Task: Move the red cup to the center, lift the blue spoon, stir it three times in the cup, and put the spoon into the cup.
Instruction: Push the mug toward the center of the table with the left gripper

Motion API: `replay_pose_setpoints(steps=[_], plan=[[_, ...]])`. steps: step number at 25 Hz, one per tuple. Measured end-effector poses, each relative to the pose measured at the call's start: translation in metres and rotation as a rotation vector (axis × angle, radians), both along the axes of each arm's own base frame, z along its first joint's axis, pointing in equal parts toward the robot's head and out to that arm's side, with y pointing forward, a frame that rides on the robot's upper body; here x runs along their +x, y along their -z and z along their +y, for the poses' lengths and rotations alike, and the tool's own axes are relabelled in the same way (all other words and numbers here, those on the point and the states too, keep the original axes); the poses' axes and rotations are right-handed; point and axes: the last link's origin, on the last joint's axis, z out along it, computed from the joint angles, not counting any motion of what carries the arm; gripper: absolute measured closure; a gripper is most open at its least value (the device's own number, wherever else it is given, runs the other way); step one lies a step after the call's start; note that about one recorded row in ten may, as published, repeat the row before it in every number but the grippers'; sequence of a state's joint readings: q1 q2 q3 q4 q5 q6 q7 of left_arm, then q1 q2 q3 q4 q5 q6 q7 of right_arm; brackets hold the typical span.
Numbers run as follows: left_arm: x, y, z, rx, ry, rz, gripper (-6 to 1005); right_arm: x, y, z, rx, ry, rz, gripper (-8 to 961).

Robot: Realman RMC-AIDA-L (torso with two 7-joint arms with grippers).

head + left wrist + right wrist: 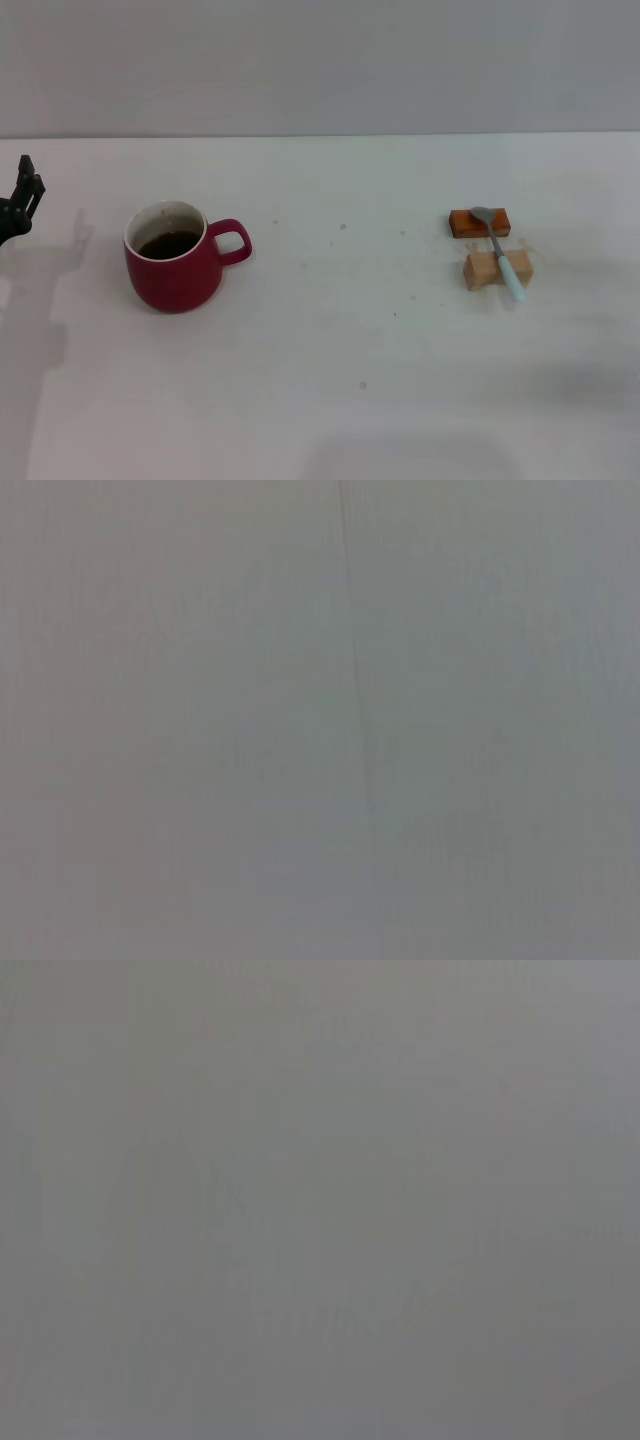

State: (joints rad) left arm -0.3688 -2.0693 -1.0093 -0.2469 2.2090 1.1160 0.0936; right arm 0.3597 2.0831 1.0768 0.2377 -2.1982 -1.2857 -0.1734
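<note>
The red cup (177, 260) stands on the left part of the white table, its handle pointing right and dark liquid inside. The blue spoon (501, 254) lies at the right, its grey bowl resting on an orange block (479, 222) and its pale blue handle across a tan wooden block (496, 269). My left gripper (22, 200) shows at the far left edge in the head view, well left of the cup and apart from it. The right gripper is out of view. Both wrist views show only a plain grey surface.
The white table (340, 340) runs back to a grey wall. Open tabletop lies between the cup and the blocks and toward the front edge.
</note>
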Motion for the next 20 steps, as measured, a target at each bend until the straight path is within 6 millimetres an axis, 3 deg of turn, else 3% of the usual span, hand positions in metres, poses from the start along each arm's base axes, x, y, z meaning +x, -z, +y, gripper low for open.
replay_pose_setpoints(steps=[20], plan=[[-0.001, 0.0004, -0.0004, -0.003, -0.005, 0.0, 162, -0.0002, 0.0005, 0.0079, -0.022, 0.011, -0.018, 142]])
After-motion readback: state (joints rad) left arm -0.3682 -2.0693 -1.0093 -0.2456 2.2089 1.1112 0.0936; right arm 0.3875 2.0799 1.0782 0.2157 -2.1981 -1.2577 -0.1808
